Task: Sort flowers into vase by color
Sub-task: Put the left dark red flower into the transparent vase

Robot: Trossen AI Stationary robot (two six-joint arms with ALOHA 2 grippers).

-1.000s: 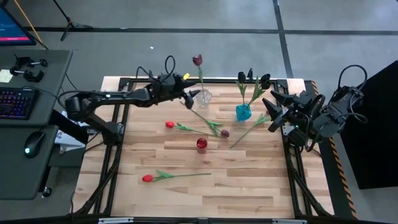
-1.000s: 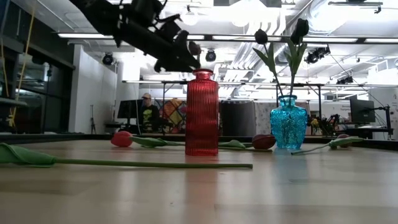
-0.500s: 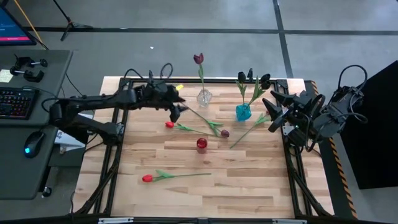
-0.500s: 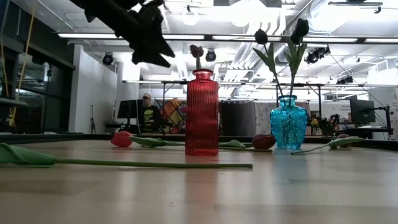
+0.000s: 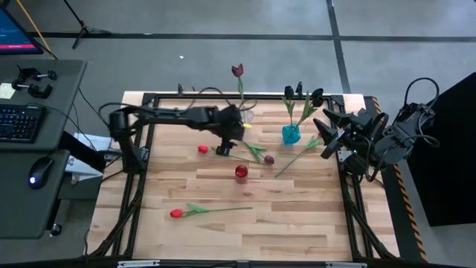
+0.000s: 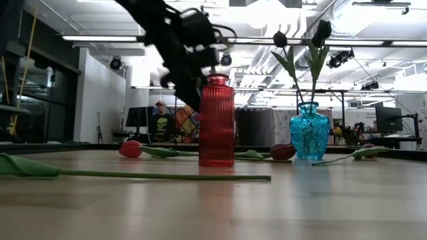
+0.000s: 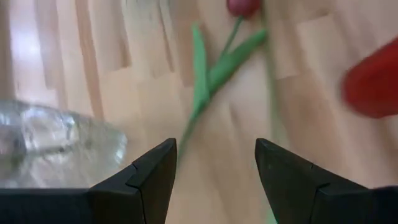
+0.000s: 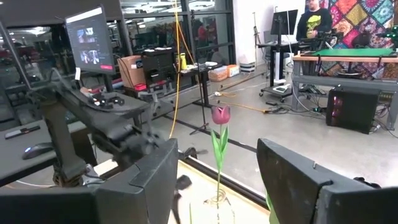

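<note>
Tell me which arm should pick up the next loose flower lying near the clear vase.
Left. The left gripper hangs open above the green-stemmed maroon tulip lying beside the clear glass vase. The right gripper waits at the table's right edge, farther away.

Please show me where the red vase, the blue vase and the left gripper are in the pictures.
red vase (image 6: pixel 217 120): low view, on the middle of its ribbed body.
blue vase (image 6: pixel 309 131): low view, on its round belly.
left gripper (image 7: pixel 215 171): left wrist view, midway between its open fingertips, above the wooden table.

No legible text or labels
</note>
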